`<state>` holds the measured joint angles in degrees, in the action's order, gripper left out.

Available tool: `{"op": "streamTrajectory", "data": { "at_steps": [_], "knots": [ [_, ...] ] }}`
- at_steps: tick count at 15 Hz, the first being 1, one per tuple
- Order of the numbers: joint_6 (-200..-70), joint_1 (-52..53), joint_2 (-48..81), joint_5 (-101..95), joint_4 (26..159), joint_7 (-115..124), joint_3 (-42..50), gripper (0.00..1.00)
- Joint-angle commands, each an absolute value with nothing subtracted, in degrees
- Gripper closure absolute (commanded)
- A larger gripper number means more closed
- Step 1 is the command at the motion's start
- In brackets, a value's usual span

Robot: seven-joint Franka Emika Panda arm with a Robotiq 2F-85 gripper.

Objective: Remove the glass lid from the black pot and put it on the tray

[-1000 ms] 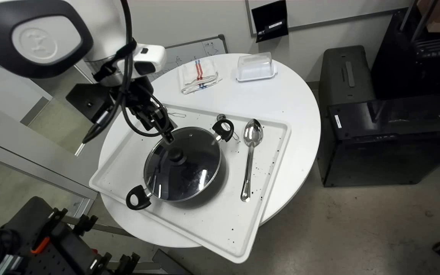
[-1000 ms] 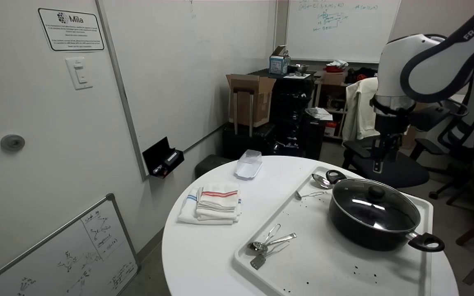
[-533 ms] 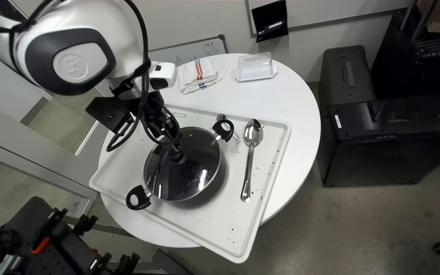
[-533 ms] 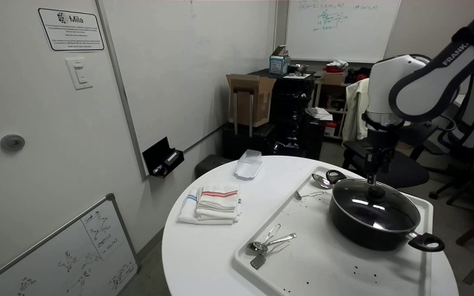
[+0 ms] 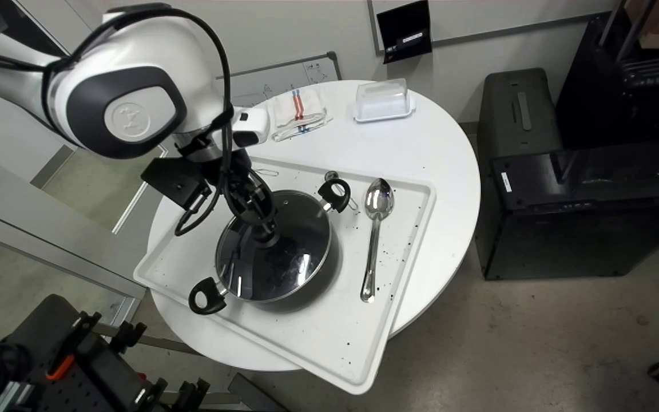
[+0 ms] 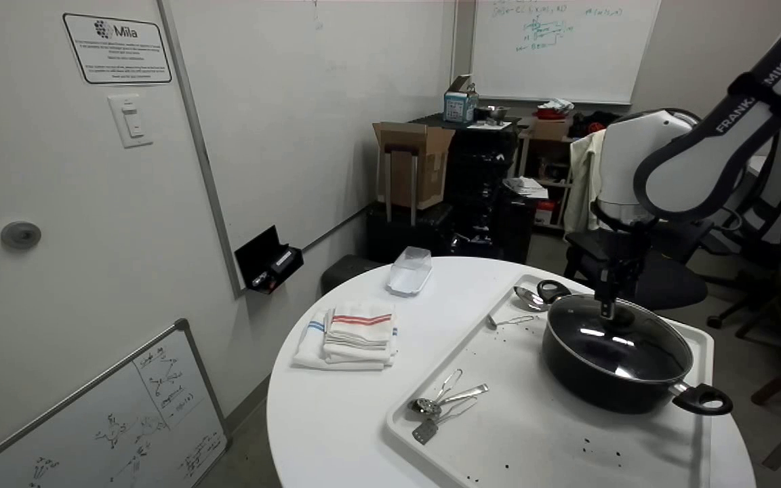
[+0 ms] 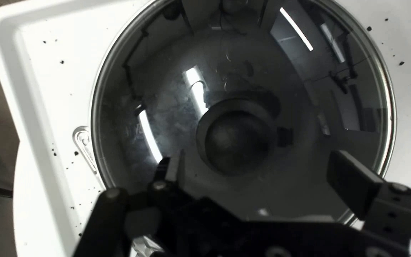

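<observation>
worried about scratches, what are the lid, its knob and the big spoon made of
Lid: glossy, likely glass, reflecting sharp light streaks; its silvery rim looks metal.
Knob: dull black, probably plastic, showing only faint sheen.
Spoon: polished metal, perhaps stainless steel, with mirror-like highlights.

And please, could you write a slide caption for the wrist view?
Open jaws over the glass lid, near its dark knob, with the white tray below.

Wall sign: "Mila" beside a dotted logo; smaller print below unreadable.
Robot arm: "FRANK" and "MIKA", a dark strap between them.
Arm cap: a raised emblem, too unclear to name.
Back whiteboard: green handwriting, too small to read.
Leaning whiteboard: dark handwriting, also illegible.
Black bin: white label, print unreadable.
</observation>
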<state>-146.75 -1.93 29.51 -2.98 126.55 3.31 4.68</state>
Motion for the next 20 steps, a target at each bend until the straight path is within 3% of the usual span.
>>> {"op": "streamTrajectory", "data": {
  "at_steps": [1, 12, 13, 16, 20],
  "knots": [
    [-148.09, -1.11, 31.26, -3.75, 125.67, 4.39, 5.25, 0.00],
    [-147.58, -0.83, 33.01, -3.88, 125.22, 5.12, 6.20, 0.00],
    [-147.68, -0.83, 33.03, -3.91, 125.25, 5.05, 6.23, 0.25],
    [-147.69, -0.85, 33.07, -3.91, 125.17, 5.01, 6.29, 0.39],
    [-147.68, -0.86, 33.06, -3.88, 124.85, 5.14, 6.38, 0.70]
  ]
}}
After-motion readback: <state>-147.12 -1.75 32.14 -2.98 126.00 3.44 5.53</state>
